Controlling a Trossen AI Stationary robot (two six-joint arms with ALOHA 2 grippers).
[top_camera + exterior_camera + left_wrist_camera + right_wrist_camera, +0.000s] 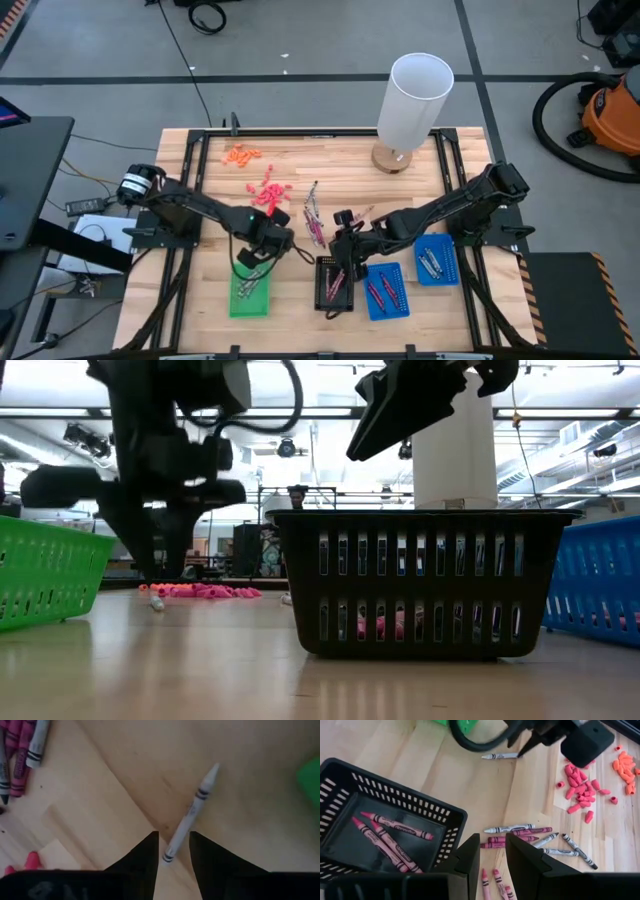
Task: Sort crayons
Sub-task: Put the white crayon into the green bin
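Left wrist view shows you the left gripper (173, 851) open a little, its fingers on each side of a silvery-grey crayon (190, 815) lying on the bench (250, 830), near the green tray (250, 292). Your right gripper (492, 851) hangs part open, holding nothing, by the black basket (350, 780) with pinkish-red crayons (395, 825).

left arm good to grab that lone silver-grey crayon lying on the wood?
Probably yes. The left gripper already straddles one end of the silver-grey crayon, open, with bare wooden table around it and nothing in between.
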